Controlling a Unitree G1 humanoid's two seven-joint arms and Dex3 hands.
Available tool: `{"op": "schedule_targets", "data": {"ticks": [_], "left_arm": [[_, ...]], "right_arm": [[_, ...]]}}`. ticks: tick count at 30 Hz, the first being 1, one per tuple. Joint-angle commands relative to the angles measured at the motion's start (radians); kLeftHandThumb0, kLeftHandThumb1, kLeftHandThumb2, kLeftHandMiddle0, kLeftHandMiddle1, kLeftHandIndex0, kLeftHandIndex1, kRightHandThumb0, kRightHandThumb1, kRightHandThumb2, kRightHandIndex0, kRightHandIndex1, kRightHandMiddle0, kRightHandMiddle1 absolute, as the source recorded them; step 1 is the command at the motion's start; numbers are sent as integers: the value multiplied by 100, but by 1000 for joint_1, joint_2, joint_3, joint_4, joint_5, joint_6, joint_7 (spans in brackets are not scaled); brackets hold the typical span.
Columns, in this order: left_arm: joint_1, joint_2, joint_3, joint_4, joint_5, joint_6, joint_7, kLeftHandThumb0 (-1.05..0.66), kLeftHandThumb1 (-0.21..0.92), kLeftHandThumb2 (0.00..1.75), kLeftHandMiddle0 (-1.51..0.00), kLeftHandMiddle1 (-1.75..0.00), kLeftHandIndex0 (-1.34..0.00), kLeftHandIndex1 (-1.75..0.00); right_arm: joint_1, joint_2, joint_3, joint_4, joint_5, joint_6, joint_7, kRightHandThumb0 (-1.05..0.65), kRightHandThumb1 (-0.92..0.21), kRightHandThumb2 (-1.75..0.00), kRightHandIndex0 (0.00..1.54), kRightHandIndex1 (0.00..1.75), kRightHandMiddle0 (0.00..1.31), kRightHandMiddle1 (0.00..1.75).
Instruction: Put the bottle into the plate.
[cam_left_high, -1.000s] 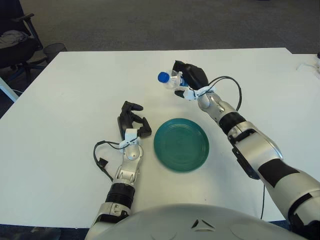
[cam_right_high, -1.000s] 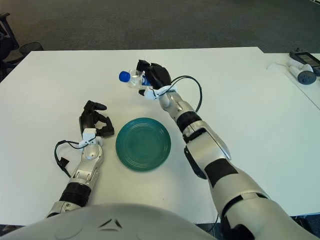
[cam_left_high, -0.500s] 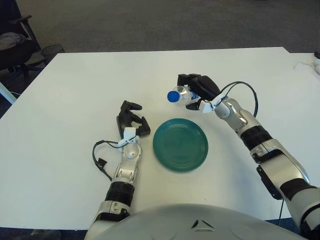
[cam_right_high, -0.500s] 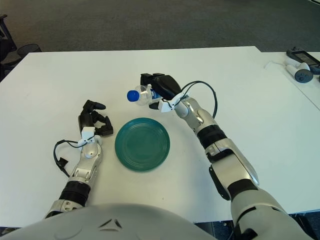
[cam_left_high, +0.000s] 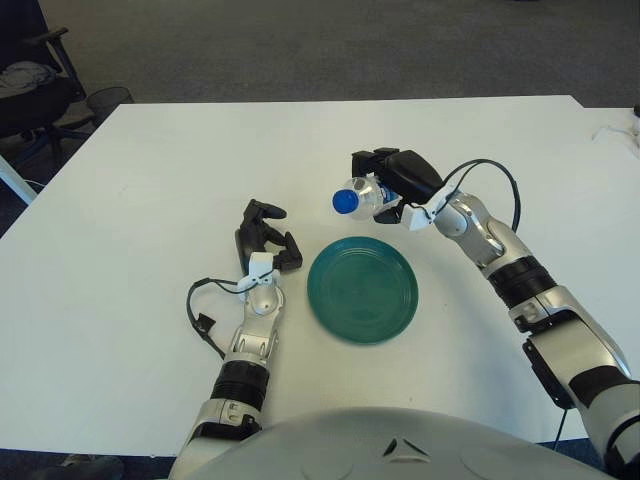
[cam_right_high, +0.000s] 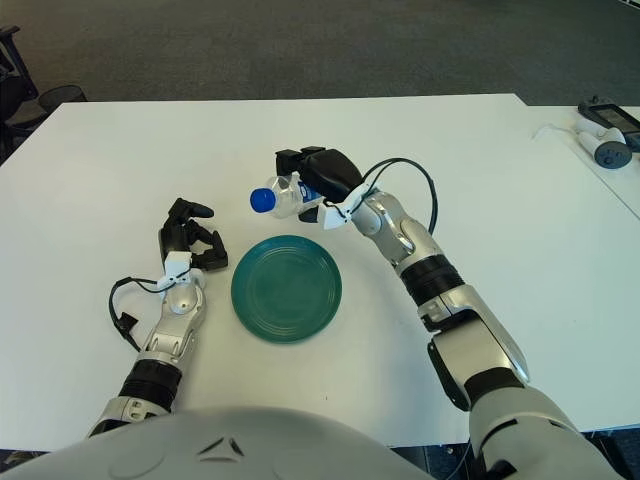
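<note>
White table (cam_left_high: 130, 180) is carrying the whole scene under the head camera. At far left, both eye views are taking in a dark chair (cam_left_high: 30, 85) and a round black bin (cam_left_high: 108, 100) on the grey floor beyond the table edge. Moving rightward, a black cable (cam_left_high: 203, 318) is looping beside the left forearm, and the left hand (cam_left_high: 262, 237) is showing just left of the plate, its dark fingers (cam_left_high: 268, 211) loosely curled and holding nothing; whether it is touching the table cannot be told. Next, the green plate (cam_left_high: 362, 289) is lying flat near the table's front middle, with nothing in it.

Behind the plate's far rim, the bottle (cam_left_high: 360, 195) is being held off the table, lying nearly sideways. Its blue cap (cam_left_high: 345, 201) is pointing toward the robot's left and sticking out clear of the hand. The right hand (cam_left_high: 398, 183) is wrapping the bottle's body from the right, fingers closed around it, so the bottle's base end is being hidden inside the grasp. Bottle and plate are apart.

At far right, only the right eye view is showing a second table with a grey handheld device (cam_right_high: 608, 150) and a dark one (cam_right_high: 612, 117) behind it.
</note>
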Motion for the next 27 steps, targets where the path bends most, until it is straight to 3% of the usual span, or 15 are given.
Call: {"op": "schedule_targets", "data": {"ticks": [1,12,27], "left_arm": [[10,-27,11,39,-14,42,-7,0,-3,171,-87,-171,-66,-175],[2,-23,13,54,-2,32,8,0,-5,172,-89,-169,-67,-175],[4,-21,13,32,2,44,5,0,-6,175,-88,-174,-68,-175]], "right_arm": [[18,-19,-15,-36,-13,21,21,0,-9,-159,78,174,55,175],[66,-33,-15,-138,-19,44,67,0,-12,-156,77,174,53,175],[130,-42,-6,-185,1,-59,92,0,-10,-156,78,172,54,175]]}}
